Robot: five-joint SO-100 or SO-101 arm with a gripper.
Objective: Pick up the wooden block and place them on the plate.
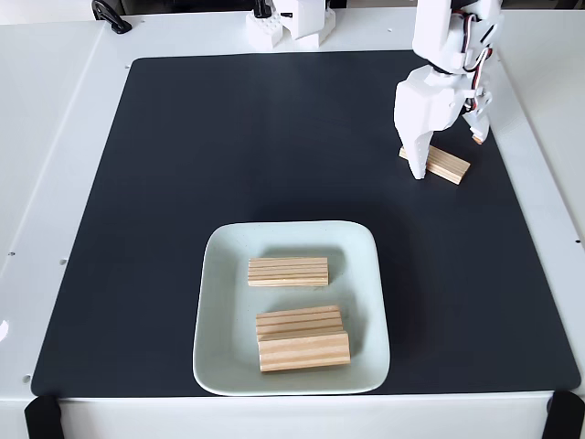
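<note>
The plate [366, 274], a pale mint-white square dish, sits on the black mat at the front centre of the fixed view. Three wooden blocks lie on it: one [288, 272] near its middle, and two [299, 321] [304, 352] side by side toward its front. Another wooden block [448, 165] lies on the mat at the right rear. My white gripper [448, 155] reaches down over it, open. One finger [418, 165] stands in front of the block's left end and the other finger [477, 135] behind its right end. Whether either finger touches the wood is unclear.
The black mat [228, 155] covers most of a white table. The arm's white base parts [292, 26] stand at the back edge. Black clamps [41, 416] [565, 413] hold the front corners.
</note>
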